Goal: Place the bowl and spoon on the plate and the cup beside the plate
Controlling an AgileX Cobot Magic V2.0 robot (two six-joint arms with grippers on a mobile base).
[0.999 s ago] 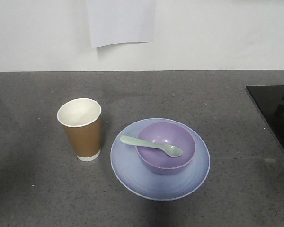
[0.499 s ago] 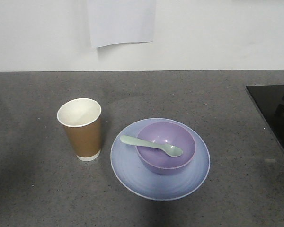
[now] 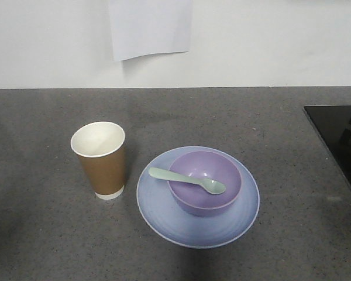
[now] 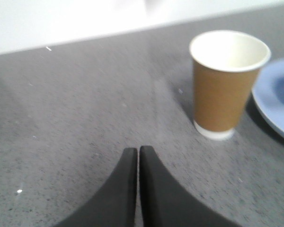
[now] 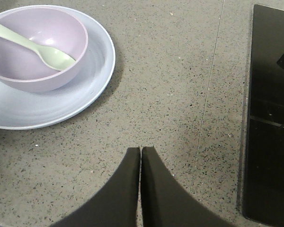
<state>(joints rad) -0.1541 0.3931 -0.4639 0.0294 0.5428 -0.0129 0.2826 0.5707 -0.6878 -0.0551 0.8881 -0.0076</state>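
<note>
The job is looking done. The bowl [image 3: 204, 182] is sitting on the plate [image 3: 164, 213], near the front edge of the counter [image 3: 47, 234], with the spoon [image 3: 187, 180] lying across it. The cup [image 3: 99, 158] is standing just beside the plate.

The left gripper [image 4: 137, 152] and right gripper [image 5: 140, 152] are both pinched closed, holding nothing. Only the right wrist view is showing the black stove top [image 5: 270, 118] up close.

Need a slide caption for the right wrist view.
Shut right gripper over grey counter; spoon in bowl on plate.
</note>
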